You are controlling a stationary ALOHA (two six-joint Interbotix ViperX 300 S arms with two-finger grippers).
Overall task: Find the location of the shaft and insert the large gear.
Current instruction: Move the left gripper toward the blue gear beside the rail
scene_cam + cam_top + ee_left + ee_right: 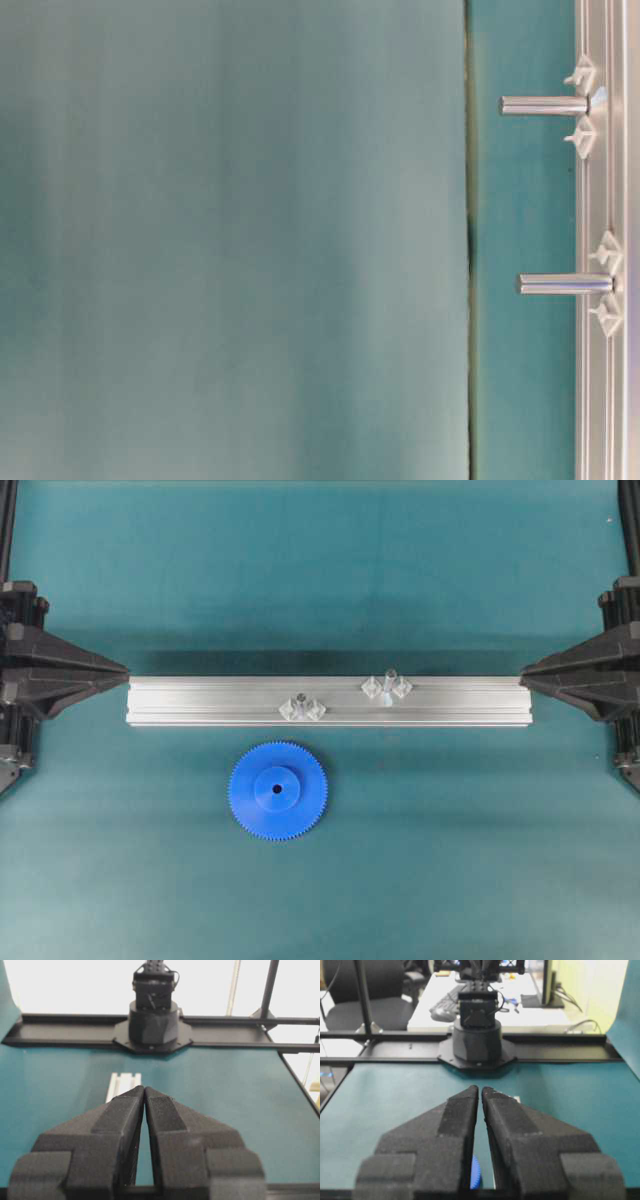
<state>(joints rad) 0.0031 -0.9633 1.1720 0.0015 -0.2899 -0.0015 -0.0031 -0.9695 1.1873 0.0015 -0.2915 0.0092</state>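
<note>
Two grippers wait at the sides in the overhead view, so I judge the task is at its very start: nothing is picked up yet. The flat bright-blue plastic toothed wheel, the large gear point(278, 790), lies on the teal table cover point(320, 580), just in front of the long grooved aluminium rail point(200, 702) and apart from it. The small upright silvery pin that I take for the shaft point(388, 683) stands on the rail right of the middle, between two clear diamond-shaped base pieces. A similar shorter pin with a dark top point(298, 702) stands more to the left, nearer to the gear, and could be mistaken for the target. The left gripper point(122, 668) and the right gripper point(526, 673) point at the rail ends, both well apart from the gear.

From table level, the picture is turned on its side. Both pins stick out from the rail, and small diamond-shaped base pieces stand near them. Which is the shaft is hard to tell here.

Left wrist view: the black jaws are closed, tips touching, holding nothing. One rail end shows beyond them.

Right wrist view: the jaws are also pressed together and empty; a blue edge of the gear shows below them.

Next, I think one gripper must open, go down to the gear and take it by its rim or hub. Then the small centre hole must meet the right pin exactly.
</note>
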